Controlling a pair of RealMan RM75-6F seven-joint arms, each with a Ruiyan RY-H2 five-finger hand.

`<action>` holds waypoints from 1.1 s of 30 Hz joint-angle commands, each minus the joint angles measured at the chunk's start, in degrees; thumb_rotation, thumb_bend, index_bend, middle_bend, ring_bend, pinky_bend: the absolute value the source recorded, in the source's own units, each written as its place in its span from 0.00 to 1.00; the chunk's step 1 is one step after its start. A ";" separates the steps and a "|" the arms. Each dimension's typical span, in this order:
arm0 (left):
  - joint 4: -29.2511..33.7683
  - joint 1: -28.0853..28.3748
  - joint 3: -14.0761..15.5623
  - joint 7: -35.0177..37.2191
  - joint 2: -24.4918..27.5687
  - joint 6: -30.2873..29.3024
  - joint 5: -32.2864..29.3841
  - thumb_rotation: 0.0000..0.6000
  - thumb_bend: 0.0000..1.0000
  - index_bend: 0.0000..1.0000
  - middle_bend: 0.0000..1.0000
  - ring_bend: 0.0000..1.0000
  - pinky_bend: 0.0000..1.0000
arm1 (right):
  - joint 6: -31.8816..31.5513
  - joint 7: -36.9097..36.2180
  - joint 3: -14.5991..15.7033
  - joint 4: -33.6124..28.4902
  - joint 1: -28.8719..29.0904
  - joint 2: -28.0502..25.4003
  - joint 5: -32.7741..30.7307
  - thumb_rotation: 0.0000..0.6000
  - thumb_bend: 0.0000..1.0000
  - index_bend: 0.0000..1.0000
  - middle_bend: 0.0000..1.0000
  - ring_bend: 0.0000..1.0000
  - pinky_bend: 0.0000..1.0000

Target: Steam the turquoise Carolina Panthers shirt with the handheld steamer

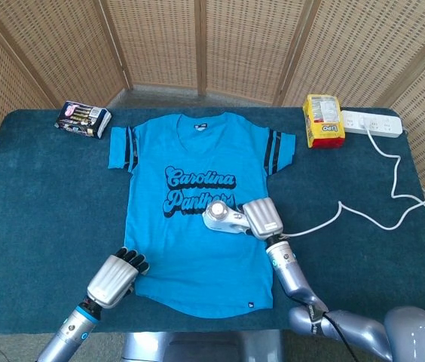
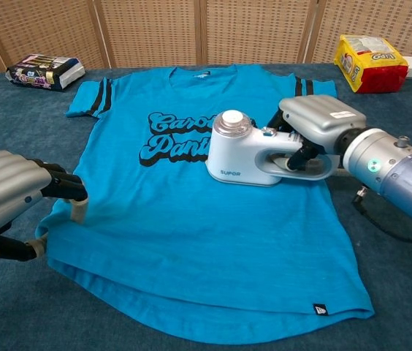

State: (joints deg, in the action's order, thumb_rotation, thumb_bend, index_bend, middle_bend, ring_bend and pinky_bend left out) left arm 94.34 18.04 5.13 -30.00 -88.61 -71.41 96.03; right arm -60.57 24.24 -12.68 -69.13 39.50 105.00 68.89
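Note:
The turquoise Carolina Panthers shirt (image 1: pixel 190 249) (image 2: pixel 177 219) lies flat on the dark blue table, collar away from me. My right hand (image 1: pixel 262 217) (image 2: pixel 315 123) grips the handle of the white handheld steamer (image 1: pixel 220 215) (image 2: pixel 244 151). The steamer's head rests on the shirt just right of the lettering, covering the end of "Panthers". At the lower left hem, my left hand (image 1: pixel 114 276) (image 2: pixel 7 194) holds the shirt's edge, fingertips on the cloth and thumb at the corner.
A black snack pack (image 1: pixel 83 118) lies at the back left. A yellow packet (image 1: pixel 323 121) and a white power strip (image 1: pixel 371 123) sit at the back right. The steamer's white cord (image 1: pixel 382 219) trails over the table's right side. A wicker screen stands behind.

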 commanded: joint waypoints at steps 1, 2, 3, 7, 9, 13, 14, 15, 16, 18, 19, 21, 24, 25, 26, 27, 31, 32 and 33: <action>0.10 0.17 0.05 -0.10 -0.26 0.25 0.20 0.89 0.45 0.55 0.46 0.39 0.39 | -1.61 0.16 2.14 -3.73 -2.25 -2.25 0.74 1.00 0.34 0.69 0.75 0.81 0.74; 0.12 0.16 0.08 -0.15 -0.32 0.27 0.21 0.90 0.45 0.55 0.45 0.39 0.39 | -1.88 0.36 2.67 -5.00 -2.76 -2.98 0.88 1.00 0.34 0.69 0.75 0.81 0.74; 0.14 0.13 0.15 -0.21 -0.37 0.26 0.27 0.90 0.45 0.55 0.46 0.39 0.39 | -2.05 0.72 3.18 -6.36 -3.23 -3.71 0.91 1.00 0.34 0.69 0.75 0.81 0.74; 0.13 0.02 0.29 -0.31 -0.39 0.15 0.38 0.90 0.45 0.55 0.46 0.39 0.39 | -2.40 1.67 4.39 -9.52 -4.23 -5.24 1.02 1.00 0.34 0.69 0.75 0.81 0.74; 0.11 -0.03 0.31 -0.27 -0.35 0.06 0.40 0.89 0.45 0.55 0.46 0.39 0.39 | -2.57 1.91 4.86 -10.55 -4.61 -5.63 1.12 1.00 0.34 0.69 0.75 0.81 0.74; 0.13 -0.21 0.31 -0.06 -0.05 -0.28 0.40 0.90 0.45 0.55 0.46 0.39 0.39 | -3.64 2.23 5.97 -13.03 -5.69 -6.16 1.79 1.00 0.33 0.69 0.75 0.81 0.73; 0.13 -0.22 0.31 -0.02 0.00 -0.29 0.38 0.90 0.45 0.55 0.46 0.39 0.39 | -3.71 2.30 6.05 -13.36 -5.79 -6.20 1.83 1.00 0.33 0.69 0.75 0.81 0.73; 0.10 -0.21 0.29 -0.01 0.02 -0.28 0.38 0.90 0.45 0.55 0.46 0.39 0.39 | -3.74 2.38 6.10 -13.60 -5.86 -6.17 1.90 1.00 0.33 0.69 0.75 0.81 0.73; 0.10 -0.20 0.28 -0.03 0.03 -0.26 0.39 0.90 0.45 0.55 0.46 0.39 0.39 | -3.65 2.41 6.11 -13.63 -5.84 -6.08 1.91 1.00 0.33 0.69 0.75 0.81 0.73; 0.12 -0.21 0.31 0.01 0.02 -0.22 0.38 0.90 0.45 0.55 0.45 0.39 0.39 | -3.24 2.16 5.90 -13.17 -5.68 -5.68 1.74 1.00 0.33 0.69 0.75 0.81 0.73; 0.14 -0.22 0.32 0.00 0.00 -0.21 0.37 0.90 0.45 0.55 0.46 0.39 0.39 | -2.99 1.99 5.76 -12.71 -5.55 -5.43 1.66 1.00 0.33 0.69 0.75 0.81 0.73; 0.16 -0.26 0.35 -0.04 -0.02 -0.19 0.34 0.90 0.45 0.55 0.46 0.39 0.39 | -2.53 1.39 5.43 -11.54 -5.27 -4.82 1.58 1.00 0.33 0.69 0.75 0.81 0.73; 0.16 -0.32 0.38 -0.21 -0.05 -0.15 0.27 0.90 0.45 0.55 0.46 0.39 0.39 | -2.37 0.25 4.94 -8.72 -4.85 -3.38 2.03 1.00 0.33 0.69 0.75 0.81 0.73; 0.21 -0.35 0.36 -0.21 -0.04 -0.15 0.20 0.90 0.45 0.55 0.46 0.39 0.39 | -2.38 -0.25 4.85 -7.92 -4.74 -2.99 2.32 1.00 0.33 0.69 0.75 0.81 0.73; 0.23 -0.37 0.33 -0.23 -0.04 -0.16 0.14 0.90 0.45 0.55 0.46 0.39 0.39 | -2.32 -0.79 4.69 -7.19 -4.62 -2.66 2.52 1.00 0.33 0.69 0.75 0.81 0.73; 0.22 -0.39 0.28 -0.28 -0.04 -0.19 0.09 0.90 0.45 0.55 0.46 0.39 0.39 | -2.23 -1.40 4.47 -6.49 -4.45 -2.34 2.72 1.00 0.33 0.69 0.75 0.81 0.73; 0.16 -0.41 0.19 -0.35 -0.05 -0.14 -0.07 0.90 0.45 0.55 0.45 0.39 0.39 | -2.06 -2.73 3.71 -3.82 -3.64 -1.43 3.65 1.00 0.33 0.69 0.75 0.81 0.73; 0.10 -0.40 0.16 -0.35 -0.11 -0.06 -0.18 0.90 0.45 0.55 0.45 0.39 0.39 | -1.96 -3.36 3.05 -2.86 -3.29 -1.05 3.58 1.00 0.33 0.69 0.75 0.81 0.73; 0.08 -0.40 0.13 -0.35 -0.17 0.00 -0.27 0.91 0.45 0.55 0.45 0.39 0.39 | -1.72 -3.83 2.73 -2.02 -3.01 -0.70 3.56 1.00 0.33 0.69 0.75 0.81 0.73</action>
State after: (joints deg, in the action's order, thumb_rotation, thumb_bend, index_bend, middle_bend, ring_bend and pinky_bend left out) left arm 94.44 17.63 5.27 -30.34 -88.77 -71.43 95.77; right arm -62.57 21.23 -9.24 -72.28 35.93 103.65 72.27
